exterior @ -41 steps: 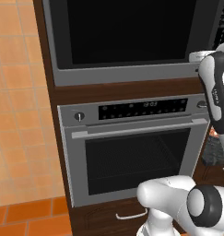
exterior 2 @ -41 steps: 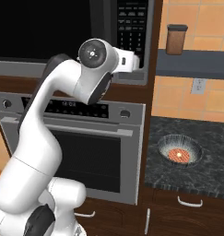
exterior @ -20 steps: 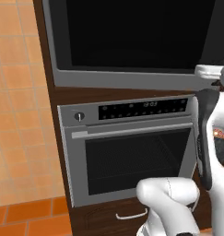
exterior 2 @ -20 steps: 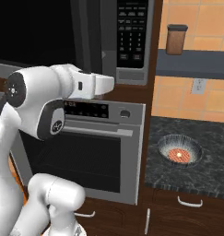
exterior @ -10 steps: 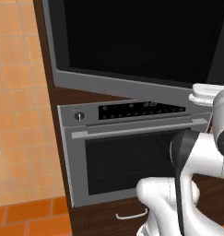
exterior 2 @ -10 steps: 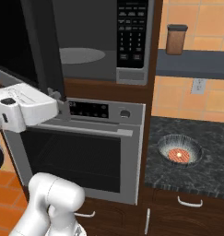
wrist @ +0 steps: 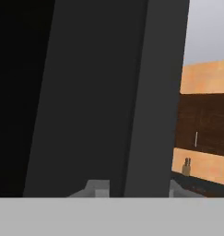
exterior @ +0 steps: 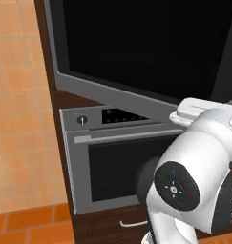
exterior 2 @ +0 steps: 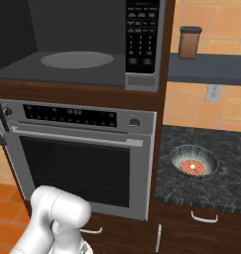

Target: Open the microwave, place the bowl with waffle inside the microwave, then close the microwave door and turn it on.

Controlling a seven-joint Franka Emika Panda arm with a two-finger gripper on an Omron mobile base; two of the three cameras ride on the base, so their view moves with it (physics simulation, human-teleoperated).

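microwave (exterior 2: 82, 54) cavity open, microwave door (exterior: 136, 47) swung left

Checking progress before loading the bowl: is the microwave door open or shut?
Open: the microwave door is swung out, and the microwave cavity with its turntable is exposed.

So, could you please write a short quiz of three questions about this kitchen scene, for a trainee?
1. True or false: the microwave door is swung open.
2. Where is the bowl now?
A. on the turntable
B. on the dark counter, right of the oven
C. on the shelf, beside the jar
3. Fill in: the microwave's round turntable has ____ on it.

Key: 1 true; 2 B; 3 nothing.
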